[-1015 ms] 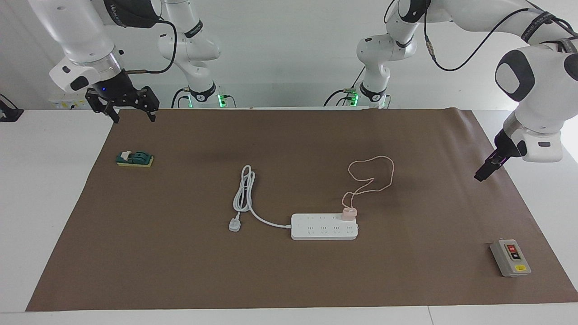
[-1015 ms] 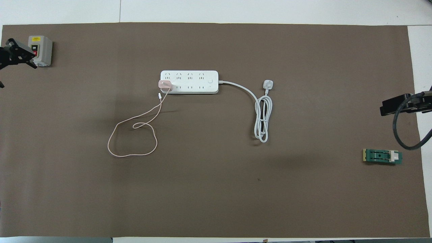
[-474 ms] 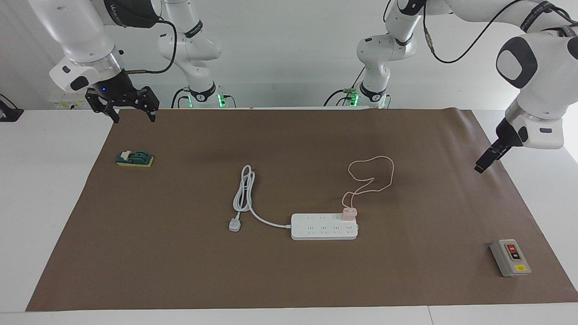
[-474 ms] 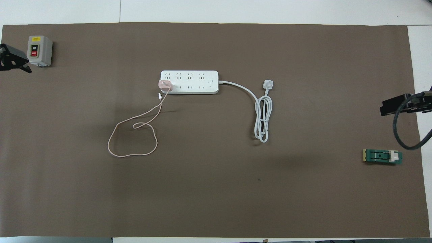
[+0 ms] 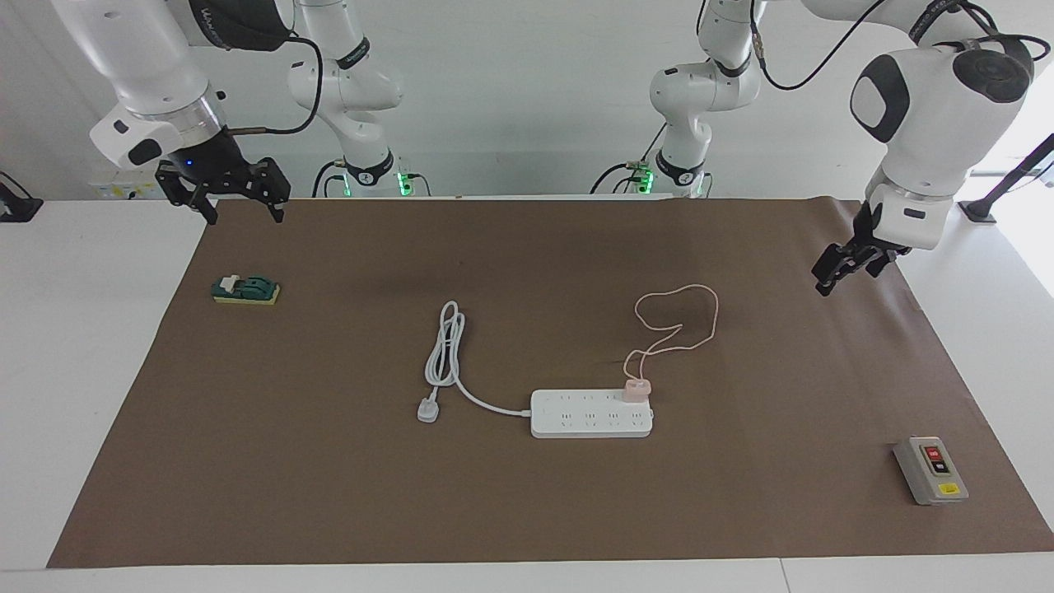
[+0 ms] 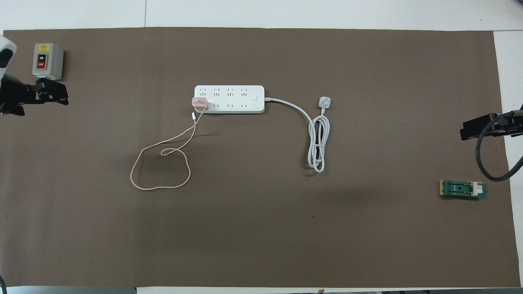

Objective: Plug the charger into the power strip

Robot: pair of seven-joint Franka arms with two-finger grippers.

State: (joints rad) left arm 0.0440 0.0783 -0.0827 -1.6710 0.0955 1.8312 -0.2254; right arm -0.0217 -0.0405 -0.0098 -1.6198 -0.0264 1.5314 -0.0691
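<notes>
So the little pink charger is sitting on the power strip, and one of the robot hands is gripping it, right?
Not quite. The charger does sit on the power strip, but neither hand grips it. The facing view shows the left gripper and the right gripper both open, raised near the table's two ends.

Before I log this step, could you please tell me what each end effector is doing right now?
Left end effector: open, holding nothing, over the mat's edge.
Right end effector: open, holding nothing, waiting.
</notes>
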